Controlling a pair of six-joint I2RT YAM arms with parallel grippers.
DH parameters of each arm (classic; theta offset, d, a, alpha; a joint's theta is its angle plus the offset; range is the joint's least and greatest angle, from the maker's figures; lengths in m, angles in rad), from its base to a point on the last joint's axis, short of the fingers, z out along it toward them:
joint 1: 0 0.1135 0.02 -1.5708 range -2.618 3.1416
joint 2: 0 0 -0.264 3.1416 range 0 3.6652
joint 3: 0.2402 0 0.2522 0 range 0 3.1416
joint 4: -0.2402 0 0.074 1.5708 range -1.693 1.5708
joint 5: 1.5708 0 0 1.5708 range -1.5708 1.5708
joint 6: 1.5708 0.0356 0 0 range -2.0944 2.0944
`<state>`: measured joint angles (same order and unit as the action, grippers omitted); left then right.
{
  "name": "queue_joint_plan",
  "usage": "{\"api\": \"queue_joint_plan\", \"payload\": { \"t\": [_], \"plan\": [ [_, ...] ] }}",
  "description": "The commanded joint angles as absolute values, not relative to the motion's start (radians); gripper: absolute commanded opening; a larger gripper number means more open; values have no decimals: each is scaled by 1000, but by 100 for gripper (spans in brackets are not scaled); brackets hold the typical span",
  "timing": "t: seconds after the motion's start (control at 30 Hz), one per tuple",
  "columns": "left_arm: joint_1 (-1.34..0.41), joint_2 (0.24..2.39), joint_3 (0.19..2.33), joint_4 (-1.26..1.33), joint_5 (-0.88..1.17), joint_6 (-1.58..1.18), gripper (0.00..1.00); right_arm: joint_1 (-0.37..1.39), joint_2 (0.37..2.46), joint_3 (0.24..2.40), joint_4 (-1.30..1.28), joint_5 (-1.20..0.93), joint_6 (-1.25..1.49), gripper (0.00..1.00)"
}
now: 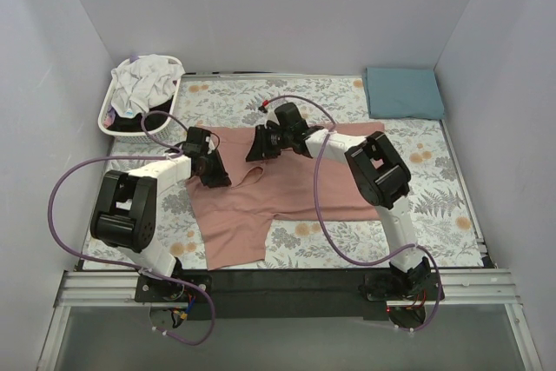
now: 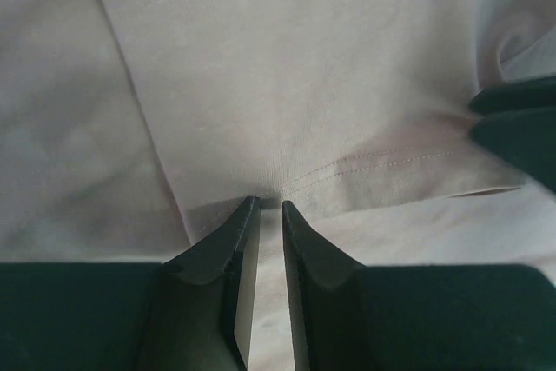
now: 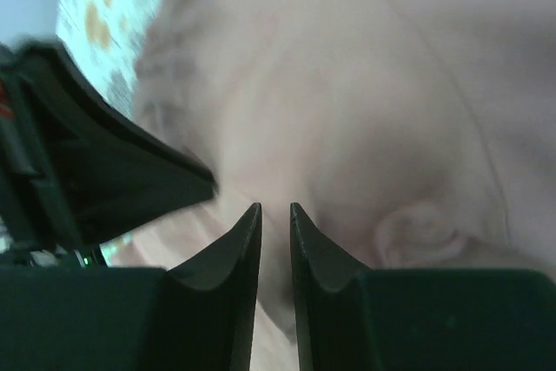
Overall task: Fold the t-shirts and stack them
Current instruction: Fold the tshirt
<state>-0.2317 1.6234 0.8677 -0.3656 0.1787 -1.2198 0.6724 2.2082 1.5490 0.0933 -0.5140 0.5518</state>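
The table (image 1: 287, 282) is covered with a grey-and-orange floral cloth (image 1: 434, 188). A big pink tee (image 1: 261, 206) lies rumpled across the middle of it. A folded teal tee (image 1: 404, 93) sits at the far right corner, and a white slatted basket (image 1: 122, 128) of clothes far left.

Both arms reach forward, left hand (image 2: 268, 204) and right hand (image 3: 274, 206) nearly closed.

**Blur Veils Pink Tee**

Right wrist view: the pink t-shirt (image 3: 373, 84) smears out of focus, and whether the right pincer (image 3: 274, 208) bites cloth cannot be told. Top view, upper left: the basket's (image 1: 109, 123) heaped garments (image 1: 148, 80) are too tangled to count.
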Motion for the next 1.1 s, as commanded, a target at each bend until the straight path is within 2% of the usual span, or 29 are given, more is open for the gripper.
{"api": "queue_joint_plan", "payload": {
  "t": [0.0,0.07,0.27,0.47,0.6,0.77,1.07],
  "plan": [
    [-230,1566,851,-403,137,-1203,16,676,2183,1465,126,-563,563,25],
    [-222,1545,842,-417,120,-1203,16,672,2145,1364,127,-549,537,23],
    [-199,1511,844,-448,112,-1215,15,615,2065,1261,126,-564,485,22],
    [-167,1506,961,-416,98,-1250,23,487,1896,1246,75,-529,393,30],
    [-117,1635,1090,-367,90,-1279,25,323,1830,1227,6,-422,322,36],
    [-75,1863,1258,-322,97,-1279,25,108,1841,1216,8,-408,321,38],
    [-25,2031,1367,-334,48,-1236,24,-57,1979,1213,9,-390,314,38]
  ]
}}
